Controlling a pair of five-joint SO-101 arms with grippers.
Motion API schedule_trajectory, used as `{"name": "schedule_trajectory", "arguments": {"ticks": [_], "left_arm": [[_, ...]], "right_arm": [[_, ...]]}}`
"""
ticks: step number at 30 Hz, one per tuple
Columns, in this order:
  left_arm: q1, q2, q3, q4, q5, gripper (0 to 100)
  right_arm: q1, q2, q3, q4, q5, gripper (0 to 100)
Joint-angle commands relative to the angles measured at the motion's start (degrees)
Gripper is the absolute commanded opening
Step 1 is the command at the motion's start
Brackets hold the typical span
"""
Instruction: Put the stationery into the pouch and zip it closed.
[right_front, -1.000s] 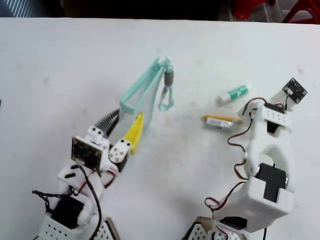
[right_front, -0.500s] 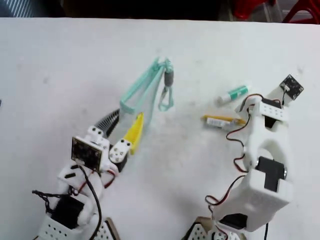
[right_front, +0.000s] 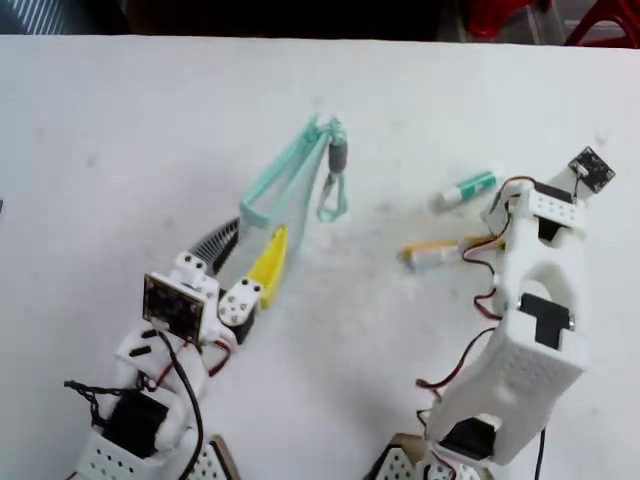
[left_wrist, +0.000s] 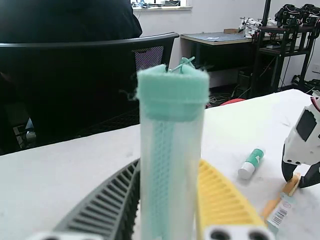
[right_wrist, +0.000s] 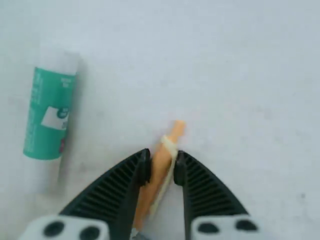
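Observation:
The pouch (right_front: 290, 185) is clear with teal trim and stands on its edge at mid table; a grey and teal zip pull (right_front: 335, 180) hangs at its far end. My left gripper (right_front: 258, 232) is shut on the pouch's near end, one grey finger (left_wrist: 100, 210) and one yellow finger (left_wrist: 225, 205) on either side of the pouch (left_wrist: 170, 150). My right gripper (right_wrist: 161, 159) is shut on one end of an orange pen (right_wrist: 162, 155) with a barcode label (right_front: 437, 252). A green and white glue stick (right_front: 463, 187) lies just beyond it (right_wrist: 47, 117).
The white table (right_front: 120, 120) spreads wide around the pouch, with bare room at the left and back. The right arm's white body (right_front: 525, 330) stands over the table's right front. A dark chair (left_wrist: 75, 75) stands beyond the far edge.
The right arm has shifted right and turned a little. The orange pen, which lay flat, now slants with its right end drawn toward the right gripper. The left arm and pouch have not moved.

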Motion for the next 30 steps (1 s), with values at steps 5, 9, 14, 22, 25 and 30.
{"name": "schedule_trajectory", "arguments": {"ticks": [5, 9, 14, 22, 25, 30], "left_arm": [[0.57, 0.22, -0.44, -1.49, -0.35, 15], [0.66, 0.22, -0.44, -1.49, -0.35, 15], [0.66, 0.22, -0.44, -1.49, -0.35, 15], [0.75, 0.22, -0.44, -1.49, -0.35, 15], [0.75, 0.22, -0.44, -1.49, -0.35, 15], [0.84, 0.22, -0.53, -0.70, -0.35, 15]], "right_arm": [[-0.66, 0.04, -2.64, 1.89, 0.09, 1.8], [-0.13, -0.04, -2.64, 2.07, 0.09, 1.8], [1.71, -1.54, -2.37, 2.51, -0.44, 1.8], [6.55, -8.48, 2.37, 2.33, -7.38, 1.7], [6.46, -12.79, 5.80, 1.45, -7.47, 1.7], [6.46, -20.97, 15.12, -6.11, -7.74, 1.7]]}}
